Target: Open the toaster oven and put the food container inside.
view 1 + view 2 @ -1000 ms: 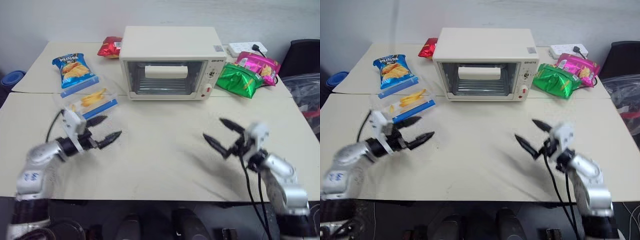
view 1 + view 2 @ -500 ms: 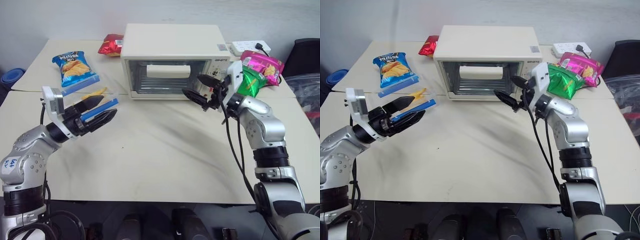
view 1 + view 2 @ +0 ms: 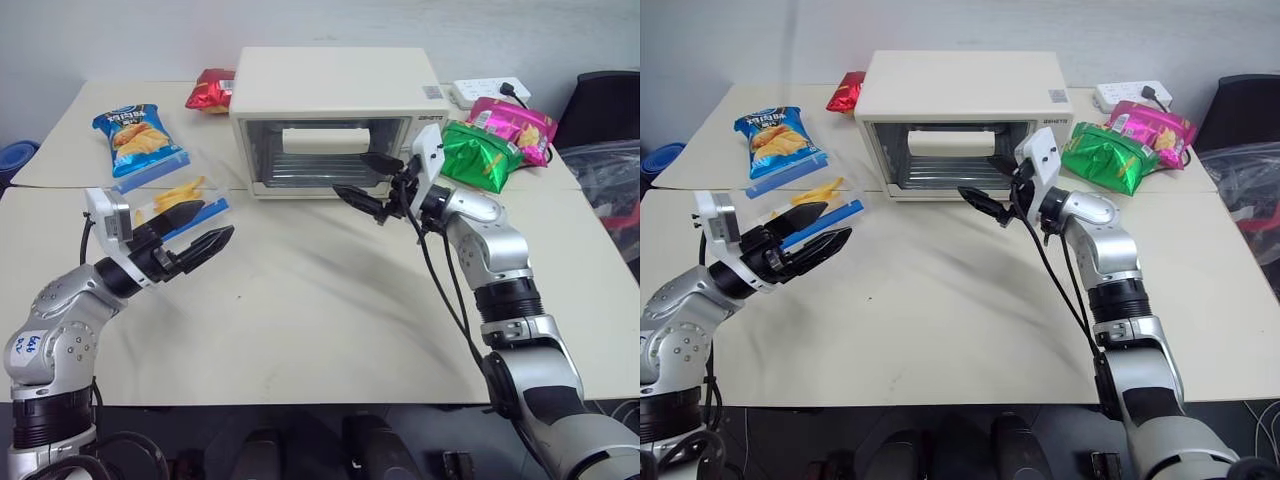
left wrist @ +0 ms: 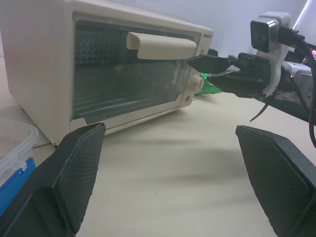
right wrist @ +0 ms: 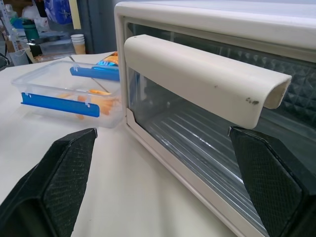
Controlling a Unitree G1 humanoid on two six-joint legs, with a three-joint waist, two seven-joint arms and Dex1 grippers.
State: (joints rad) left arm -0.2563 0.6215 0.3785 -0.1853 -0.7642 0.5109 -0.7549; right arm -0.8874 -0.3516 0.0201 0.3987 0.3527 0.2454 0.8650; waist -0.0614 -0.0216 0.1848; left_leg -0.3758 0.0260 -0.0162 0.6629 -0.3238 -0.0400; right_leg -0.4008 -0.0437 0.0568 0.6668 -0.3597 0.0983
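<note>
Bringing the released right tool [image 3: 368,177] onto the handle [image 5: 202,74] of the toaster oven [image 3: 335,95] (door shut), closing squarely before pulling down; left tool [image 3: 192,235] released too.

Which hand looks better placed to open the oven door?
The right hand: it is open in front of the toaster oven, near the door handle. The left hand hangs by the food container.

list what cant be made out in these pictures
- Oven knob labels: too small in the eye views.
- Oven's inside: in the right wrist view, handle and glass glare block the back.
- Food box: cut off by the left wrist view's edge.
- Red bag: partly behind the oven.
</note>
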